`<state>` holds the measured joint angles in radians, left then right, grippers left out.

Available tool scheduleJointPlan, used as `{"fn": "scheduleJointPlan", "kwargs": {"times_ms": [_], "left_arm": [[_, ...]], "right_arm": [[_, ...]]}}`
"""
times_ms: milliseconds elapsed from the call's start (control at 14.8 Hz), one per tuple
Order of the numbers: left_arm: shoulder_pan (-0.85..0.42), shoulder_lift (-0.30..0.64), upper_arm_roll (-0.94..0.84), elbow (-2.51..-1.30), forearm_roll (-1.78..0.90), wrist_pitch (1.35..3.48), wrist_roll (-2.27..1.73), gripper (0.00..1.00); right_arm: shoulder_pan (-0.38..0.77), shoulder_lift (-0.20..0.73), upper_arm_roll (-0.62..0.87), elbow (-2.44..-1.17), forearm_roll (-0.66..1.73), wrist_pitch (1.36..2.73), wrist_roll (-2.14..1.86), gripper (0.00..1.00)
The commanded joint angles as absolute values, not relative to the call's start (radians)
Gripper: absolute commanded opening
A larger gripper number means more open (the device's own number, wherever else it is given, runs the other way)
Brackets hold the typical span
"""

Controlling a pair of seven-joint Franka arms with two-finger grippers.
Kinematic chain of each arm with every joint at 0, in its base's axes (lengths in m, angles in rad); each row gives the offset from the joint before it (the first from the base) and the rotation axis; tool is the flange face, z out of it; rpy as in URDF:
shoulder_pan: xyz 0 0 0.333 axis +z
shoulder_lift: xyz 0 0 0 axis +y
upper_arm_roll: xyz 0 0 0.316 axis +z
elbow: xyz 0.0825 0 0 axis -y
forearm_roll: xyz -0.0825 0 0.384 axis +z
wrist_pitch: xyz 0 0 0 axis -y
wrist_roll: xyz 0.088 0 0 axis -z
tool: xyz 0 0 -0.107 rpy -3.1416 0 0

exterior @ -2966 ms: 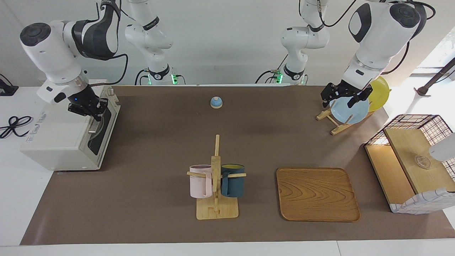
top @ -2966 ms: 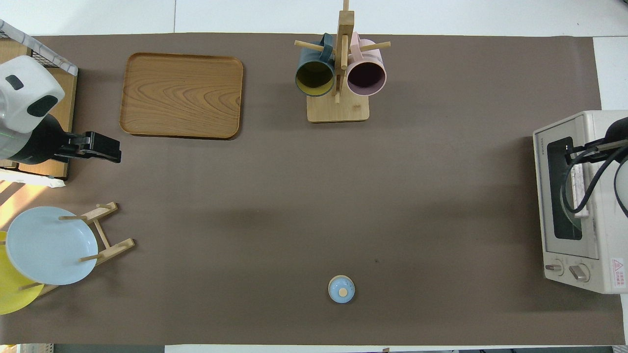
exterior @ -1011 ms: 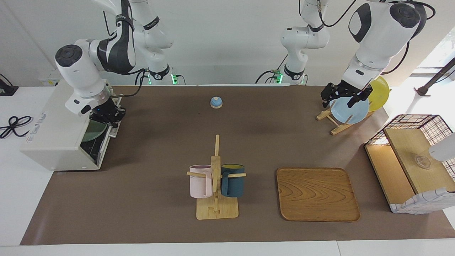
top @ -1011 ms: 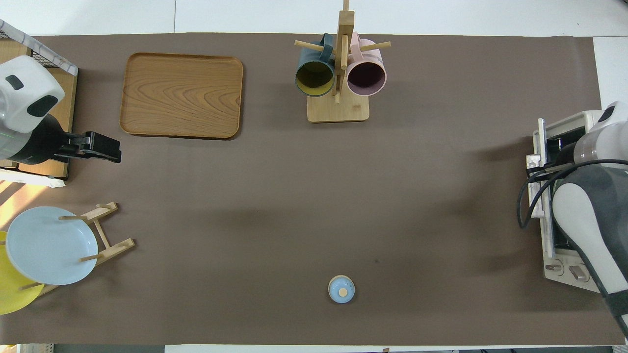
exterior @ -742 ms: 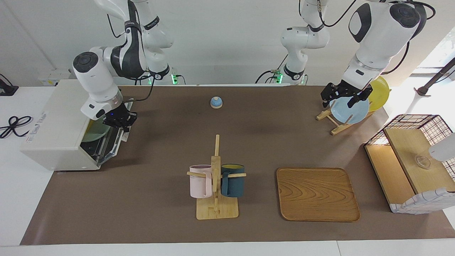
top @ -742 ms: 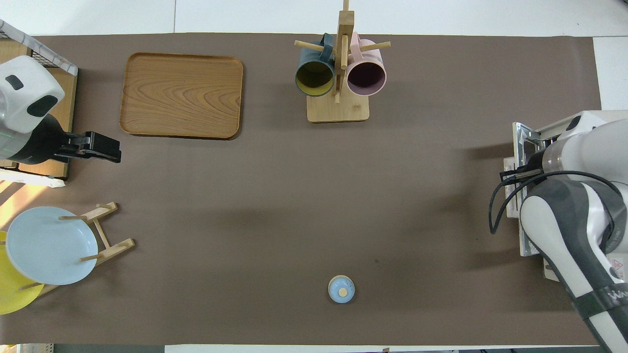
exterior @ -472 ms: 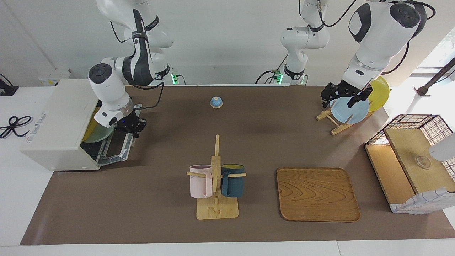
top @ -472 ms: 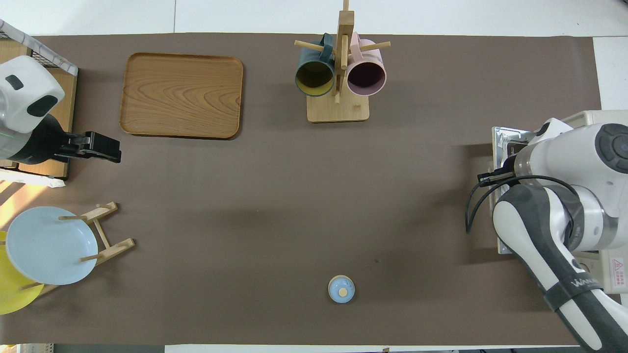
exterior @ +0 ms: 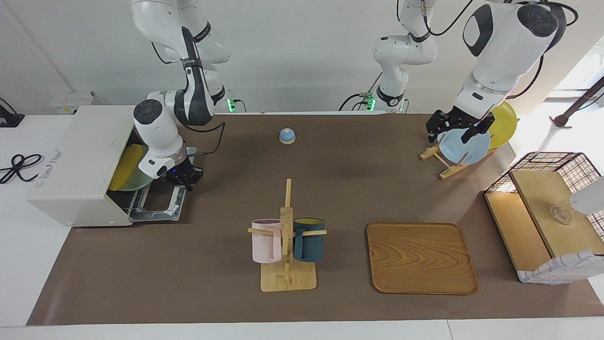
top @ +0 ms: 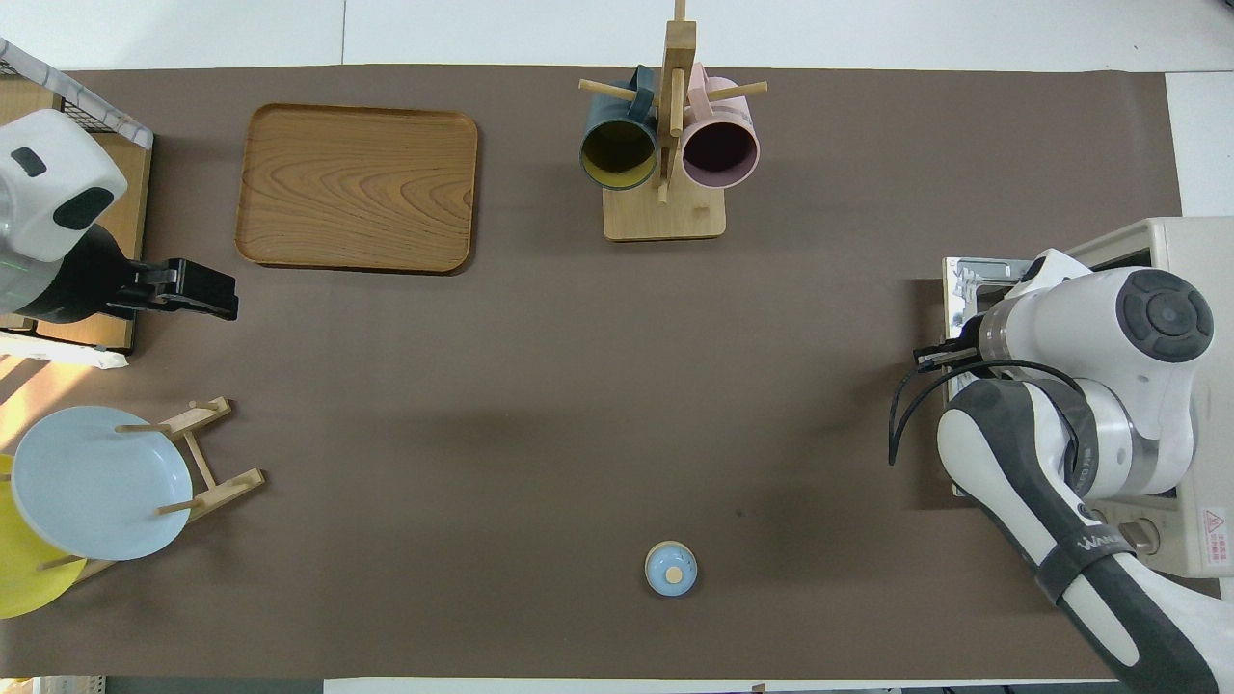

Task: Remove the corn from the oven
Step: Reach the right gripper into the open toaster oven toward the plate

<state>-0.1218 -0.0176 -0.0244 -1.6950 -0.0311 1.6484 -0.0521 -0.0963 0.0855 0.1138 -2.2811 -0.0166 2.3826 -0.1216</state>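
Facing view: I see the oven (exterior: 75,165) at the right arm's end of the surface (exterior: 302,302), door (exterior: 158,203) dropped flat. Right pincer (exterior: 183,178) is clenched on the door's handle edge. Corn (exterior: 125,163) sits inside on a pale green plate (exterior: 137,182) on the rack. Left pincer (exterior: 454,130) hangs released over the light blue plate (exterior: 465,147) in the wooden stand; that arm waits.

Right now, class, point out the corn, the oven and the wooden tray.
corn (exterior: 126,166), facing view, on the yellow cob's middle, inside the oven.
oven (exterior: 80,160), facing view, on its cream top panel.
wooden tray (exterior: 421,258), facing view, on its bare middle.
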Motion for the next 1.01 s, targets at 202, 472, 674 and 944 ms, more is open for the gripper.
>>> {"fn": "scheduleJointPlan", "kwargs": {"times_ms": [202,472,674,944], "left_arm": [[-0.114,-0.035,-0.031,-1.710,-0.012,1.652,-0.063,1.00],[-0.114,-0.035,-0.031,-1.710,-0.012,1.652,-0.063,1.00],[-0.114,-0.035,-0.032,-1.710,-0.012,1.649,-0.063,1.00],[-0.115,-0.035,-0.032,-1.710,-0.012,1.652,-0.063,1.00]], "right_arm": [[-0.094,0.104,0.103,-2.306,-0.023,2.422,-0.063,0.00],[0.009,0.104,0.103,-2.289,-0.003,2.412,0.072,0.00],[0.034,0.083,0.101,-2.203,0.002,2.273,0.087,0.00],[-0.021,-0.018,0.095,-2.118,0.000,2.021,0.089,0.26]]}}
